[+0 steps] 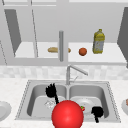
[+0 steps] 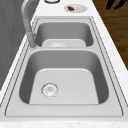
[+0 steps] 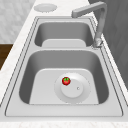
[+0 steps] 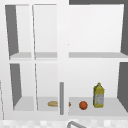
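The left robot hand [image 1: 51, 91] hangs over the left basin of the sink [image 1: 30, 86], fingers spread and straight, holding nothing. The right robot hand [image 1: 97, 112] hovers at the front edge of the right basin, fingers curled in on themselves, empty. Nearest to it, a small tomato [image 1: 82, 108] sits on a plate [image 1: 86, 102] on the right basin's floor. A big red ball [image 1: 67, 115] hangs close to the front camera.

Small red tomato [image 3: 66, 81] lies on the plate [image 3: 82, 96], right basin.
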`<state>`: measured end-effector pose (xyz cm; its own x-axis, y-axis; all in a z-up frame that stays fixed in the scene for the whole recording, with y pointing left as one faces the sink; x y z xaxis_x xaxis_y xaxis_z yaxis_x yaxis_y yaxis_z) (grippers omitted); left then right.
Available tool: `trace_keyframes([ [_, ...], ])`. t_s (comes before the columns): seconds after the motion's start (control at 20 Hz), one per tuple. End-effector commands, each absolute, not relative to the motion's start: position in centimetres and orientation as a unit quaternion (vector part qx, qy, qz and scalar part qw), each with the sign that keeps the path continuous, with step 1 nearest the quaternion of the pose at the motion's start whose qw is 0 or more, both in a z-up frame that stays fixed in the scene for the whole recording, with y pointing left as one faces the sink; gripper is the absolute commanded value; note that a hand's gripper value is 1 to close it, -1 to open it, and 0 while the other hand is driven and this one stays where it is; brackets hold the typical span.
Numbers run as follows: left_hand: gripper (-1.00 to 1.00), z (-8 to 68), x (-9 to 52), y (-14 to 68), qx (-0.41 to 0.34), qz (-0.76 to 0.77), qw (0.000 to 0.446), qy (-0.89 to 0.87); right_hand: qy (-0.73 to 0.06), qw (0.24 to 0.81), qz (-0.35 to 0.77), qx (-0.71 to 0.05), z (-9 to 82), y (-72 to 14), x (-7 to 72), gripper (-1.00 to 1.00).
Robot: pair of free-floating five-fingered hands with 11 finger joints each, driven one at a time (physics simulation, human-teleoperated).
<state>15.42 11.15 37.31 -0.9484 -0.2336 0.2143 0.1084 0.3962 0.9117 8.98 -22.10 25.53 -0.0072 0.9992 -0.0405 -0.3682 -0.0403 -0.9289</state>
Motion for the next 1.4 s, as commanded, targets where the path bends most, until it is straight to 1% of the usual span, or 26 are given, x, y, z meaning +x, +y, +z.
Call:
trace_keyframes([
  [0.0, -1.0, 38.1, 15.8, 10.7, 0.076, -0.528, 0.131, -0.836, -0.387, 0.575, 0.595, -0.408, 25.5, -22.1, 9.0, 0.0],
  [0.65, -1.0, 39.2, 16.3, 7.5, 0.155, -0.503, 0.082, -0.846, -0.387, 0.575, 0.595, -0.408, 25.5, -22.1, 9.0, 0.0],
  [1.05, -1.0, 39.4, 17.1, 6.9, 0.176, -0.476, 0.057, -0.86, -0.387, 0.575, 0.595, -0.408, 25.5, -22.1, 9.0, 0.0],
  [1.15, -1.0, 39.5, 17.3, 6.8, 0.18, -0.471, 0.053, -0.862, -0.387, 0.575, 0.595, -0.408, 25.5, -22.1, 9.0, 0.0],
  [1.25, -1.0, 40.5, 17.7, 6.8, 0.185, -0.492, 0.076, -0.847, -0.387, 0.575, 0.595, -0.408, 25.5, -22.1, 9.0, 0.0],
  [1.35, -1.0, 40.7, 18.0, 7.9, 0.178, -0.474, 0.071, -0.86, -0.387, 0.575, 0.595, -0.408, 25.5, -22.1, 9.0, 0.0],
])
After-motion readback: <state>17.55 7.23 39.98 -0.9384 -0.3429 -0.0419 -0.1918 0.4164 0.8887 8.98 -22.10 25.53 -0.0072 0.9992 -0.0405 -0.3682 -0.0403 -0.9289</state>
